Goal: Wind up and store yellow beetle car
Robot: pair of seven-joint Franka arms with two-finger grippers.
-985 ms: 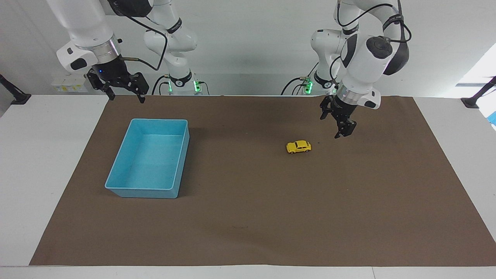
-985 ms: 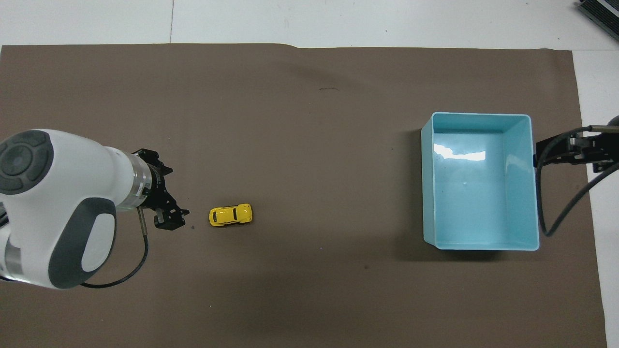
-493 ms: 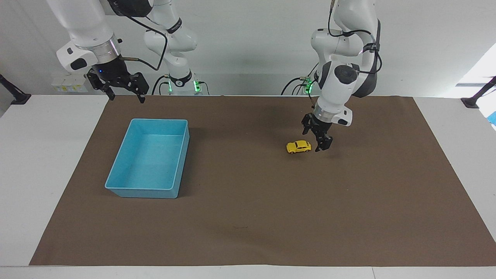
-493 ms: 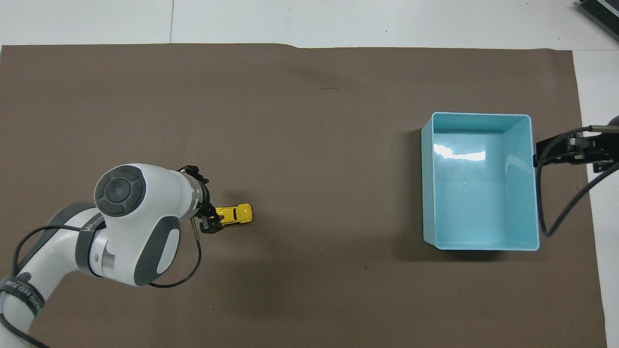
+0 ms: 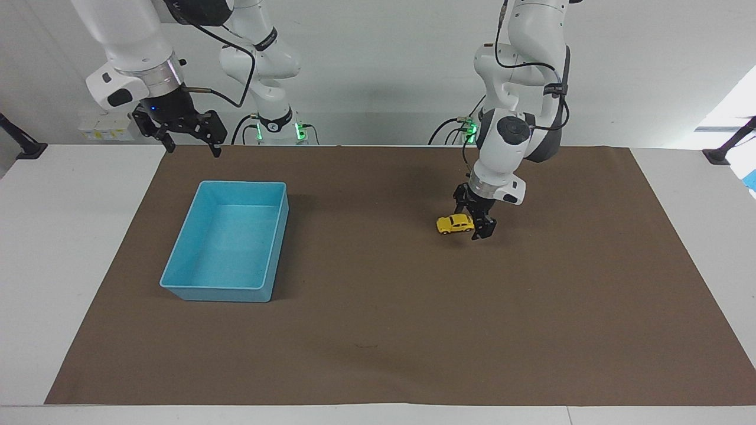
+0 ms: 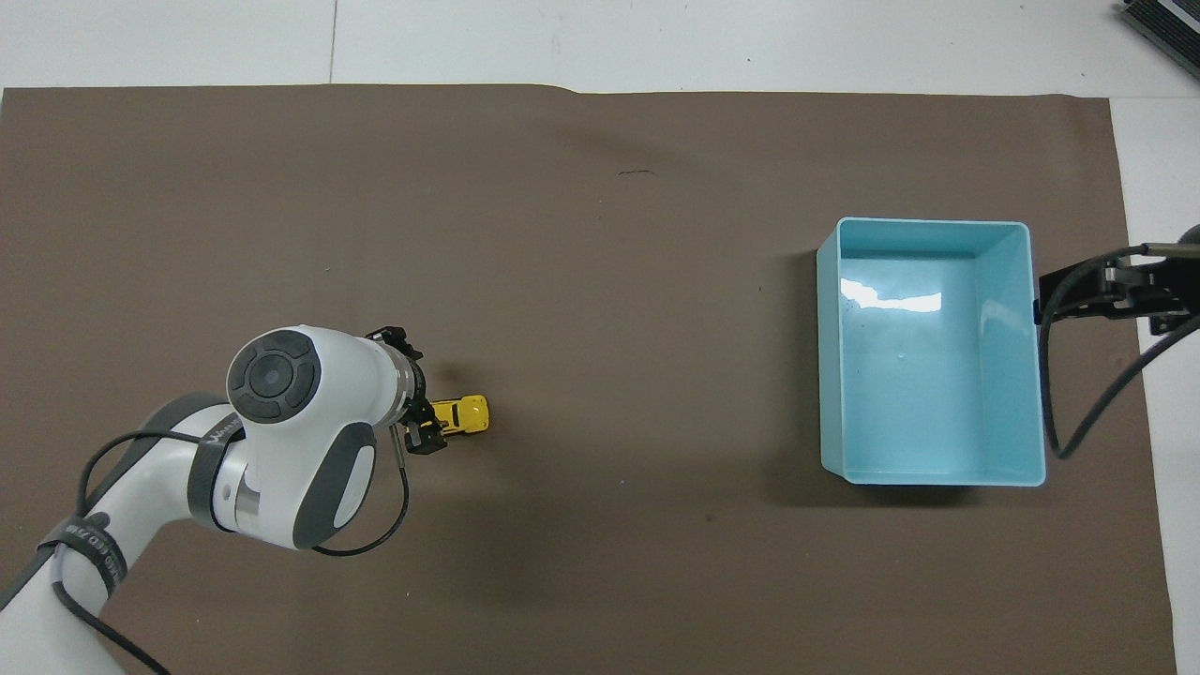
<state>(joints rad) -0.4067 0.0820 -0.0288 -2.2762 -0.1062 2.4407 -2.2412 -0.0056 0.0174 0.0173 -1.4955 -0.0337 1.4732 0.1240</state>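
The yellow beetle car (image 5: 453, 224) stands on its wheels on the brown mat, toward the left arm's end of the table; it also shows in the overhead view (image 6: 462, 415). My left gripper (image 5: 474, 223) is low at the mat with its fingers apart, straddling the end of the car that points to the left arm's end. In the overhead view the left gripper (image 6: 424, 405) covers that end of the car. I cannot tell whether the fingers touch the car. My right gripper (image 5: 190, 141) waits open and empty, raised near the right arm's base.
An empty light blue bin (image 5: 215, 293) stands on the mat toward the right arm's end; it shows in the overhead view (image 6: 928, 225) too. The right gripper (image 6: 1102, 289) hangs high above the table, well above the bin's height. The brown mat (image 5: 378, 330) covers most of the white table.
My left gripper has come down and moved sideways from beside the car until its fingers straddle the car's end. The car, the bin and the right arm have not moved.
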